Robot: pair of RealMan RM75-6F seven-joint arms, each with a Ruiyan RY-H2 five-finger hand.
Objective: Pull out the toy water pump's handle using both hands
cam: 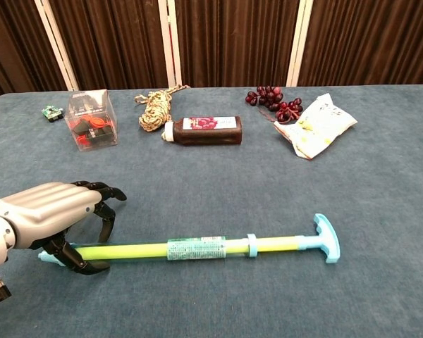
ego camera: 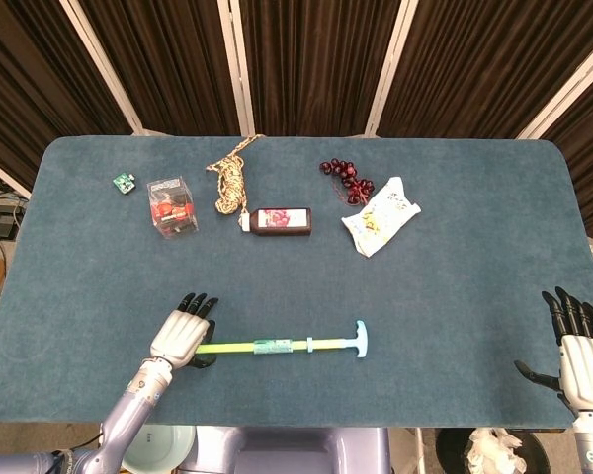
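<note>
The toy water pump [cam: 197,248] lies flat near the table's front edge, a yellow-green tube [ego camera: 267,346] with a light blue T-handle [cam: 326,238] at its right end [ego camera: 360,340]. My left hand [cam: 53,215] is cupped over the tube's left end. Its fingers [cam: 106,211] curl down behind the tube and the thumb [cam: 84,266] lies in front, close against the tube. In the head view the left hand [ego camera: 181,336] covers that end. My right hand [ego camera: 578,346] hovers open, far off at the table's front right edge, fingers spread.
Along the back lie a small green chip [ego camera: 125,182], a clear box of red parts [ego camera: 172,205], a coiled rope [ego camera: 231,180], a dark bottle on its side [ego camera: 281,220], grapes [ego camera: 348,179] and a white snack bag [ego camera: 380,214]. Blue cloth [ego camera: 455,296] covers the table.
</note>
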